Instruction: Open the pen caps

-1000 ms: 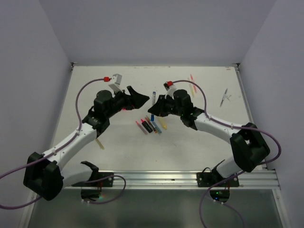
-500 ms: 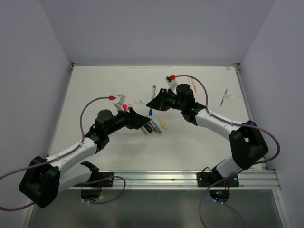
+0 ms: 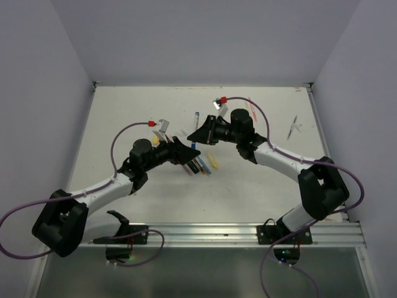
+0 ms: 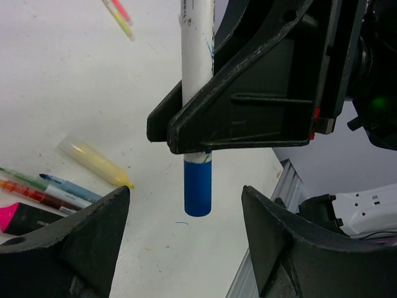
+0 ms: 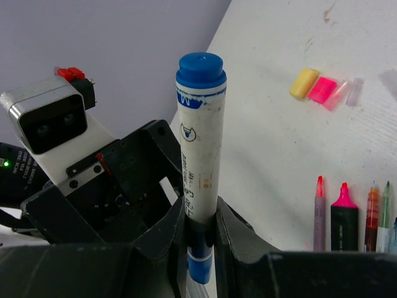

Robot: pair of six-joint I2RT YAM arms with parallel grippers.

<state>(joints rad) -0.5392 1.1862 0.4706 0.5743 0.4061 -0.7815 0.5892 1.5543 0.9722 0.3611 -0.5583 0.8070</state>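
Note:
My right gripper (image 5: 200, 214) is shut on a white marker (image 5: 200, 143), held crosswise between its fingers (image 4: 236, 105). The marker's blue pen cap (image 4: 198, 186) sticks out below those fingers. My left gripper (image 4: 185, 205) is open, its two fingertips on either side of the blue cap and a little nearer the camera, not touching it. In the top view both grippers (image 3: 183, 152) (image 3: 200, 135) meet over the table's middle. Loose yellow (image 5: 304, 82) and pink (image 5: 322, 89) pen caps lie on the table. Uncapped pens (image 3: 198, 164) lie in a row below the grippers.
A yellow highlighter (image 4: 96, 162), a blue pen (image 4: 65, 186) and a pink highlighter (image 4: 12, 214) lie under my left gripper. Two thin pens (image 3: 251, 108) lie at the back right, a grey one (image 3: 293, 127) near the right edge. A metal rail (image 3: 223, 233) runs along the front.
My left gripper swung down and forward, then edged up to the blue cap. My right gripper carried the marker slightly toward the back. Both kept their jaw states.

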